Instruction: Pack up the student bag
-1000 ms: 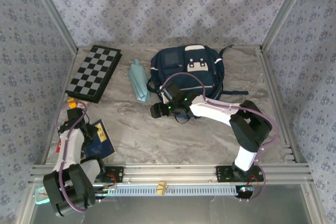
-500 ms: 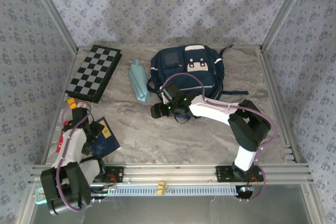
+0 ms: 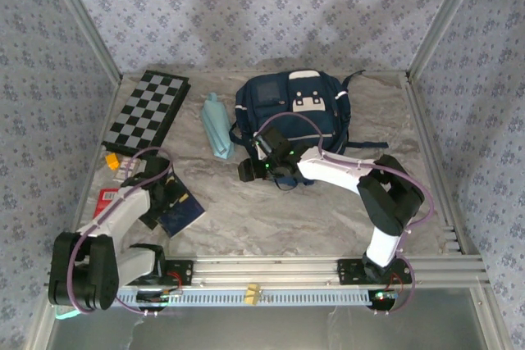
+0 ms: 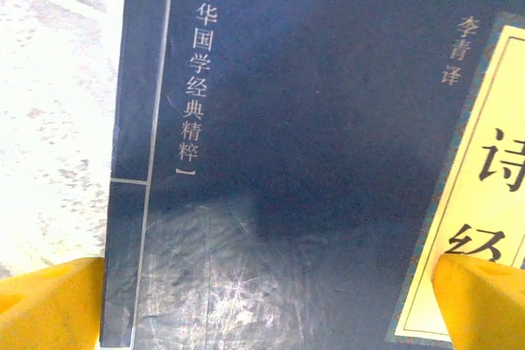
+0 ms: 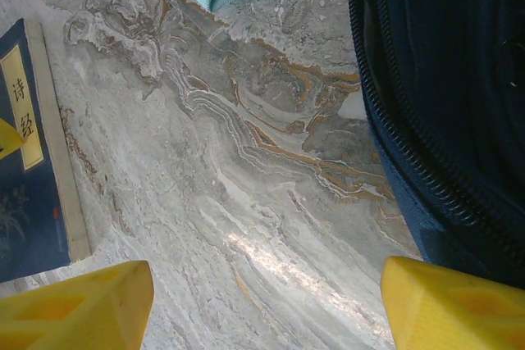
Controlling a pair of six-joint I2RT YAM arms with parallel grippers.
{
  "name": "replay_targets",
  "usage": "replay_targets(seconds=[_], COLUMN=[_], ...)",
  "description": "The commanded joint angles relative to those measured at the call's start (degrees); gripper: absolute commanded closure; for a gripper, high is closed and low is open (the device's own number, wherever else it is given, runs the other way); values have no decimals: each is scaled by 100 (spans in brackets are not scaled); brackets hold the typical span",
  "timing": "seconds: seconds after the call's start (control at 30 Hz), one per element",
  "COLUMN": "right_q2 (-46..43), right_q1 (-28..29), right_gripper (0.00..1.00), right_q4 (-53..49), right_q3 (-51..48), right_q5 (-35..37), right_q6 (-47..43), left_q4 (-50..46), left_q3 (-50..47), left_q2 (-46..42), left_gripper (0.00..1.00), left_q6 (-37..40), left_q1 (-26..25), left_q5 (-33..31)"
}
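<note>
Since the left arm has swung inward from the table's left edge over the last second, we now find the left gripper (image 3: 168, 200) above the book (image 3: 187, 214), which has itself slid to the right and turned. In the left wrist view its yellow fingertips (image 4: 49, 305) stand wide apart, one at the spine and the other over the yellow label (image 4: 492, 178). We cannot tell whether they touch the cover. The cover is glossy navy, finely scratched and printed with pale Chinese characters. Near the left edge, beside the arm, lie a small red item (image 3: 107, 198) and an orange one (image 3: 111, 161).

The right gripper (image 3: 246, 171) has hardly moved. Its blunt yellow fingertips (image 5: 455, 305) are spread, and between them we see the table (image 5: 246, 161), polished grey marble with brown veins. Just to its right lies the bag (image 5: 459, 79), navy woven fabric with a coarse black zip along its curved edge.

From above, we see the bag (image 3: 291, 108) lying at the middle back of the table, its white patch toward the wall and the right gripper at its near-left corner. Bag, pouch and chessboard lie as before. The pouch (image 3: 216, 125), slim and made of teal cloth, lies just left of the bag. The chessboard (image 3: 148, 112), a flat rectangle of black and pale squares, sits at the far left.
</note>
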Motion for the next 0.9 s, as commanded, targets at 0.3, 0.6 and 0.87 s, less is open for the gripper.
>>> replay_targets(seconds=[0.3, 0.6, 0.87], right_q2=[118, 62, 510], right_q1=[-32, -41, 132], right_gripper=[25, 25, 28], right_q4=[-139, -198, -209], right_q3=[99, 34, 567], right_q5=[-99, -20, -196], right_q6=[52, 133, 638], left_q4=[1371, 2095, 2538], left_q3=[42, 232, 506], left_q2=[-132, 312, 503], left_gripper=[7, 11, 15], left_q6=[860, 1086, 1560], left_q1=[300, -27, -467], left_q5=[958, 1299, 1606])
